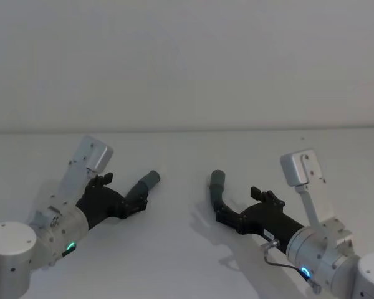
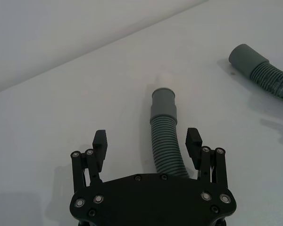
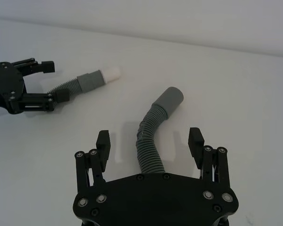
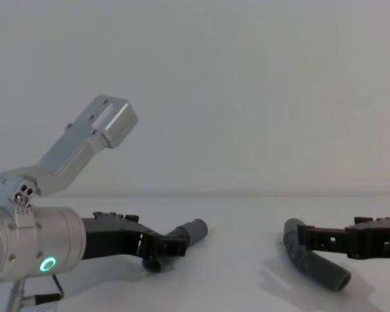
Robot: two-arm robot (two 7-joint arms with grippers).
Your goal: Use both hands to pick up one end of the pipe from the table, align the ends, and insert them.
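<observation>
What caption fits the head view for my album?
Open left gripper straddles left hose piece, open right gripper straddles right hose piece, on the table.

2 hose pieces (image 1: 143, 185) (image 1: 217, 184), 2 claws (image 2: 146, 136) (image 3: 149, 136), 1 table (image 1: 187, 255).

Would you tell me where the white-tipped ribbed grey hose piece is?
That hose lies at the white table's left in the head view, between the open black left gripper's fingers.

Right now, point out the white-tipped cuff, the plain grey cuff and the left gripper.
white-tipped cuff (image 3: 90, 80): right wrist view, grey sleeve behind the white tip.
plain grey cuff (image 3: 169, 100): right wrist view, middle of the cuff.
left gripper (image 2: 146, 137): left wrist view, midway between its open fingertips.
</observation>
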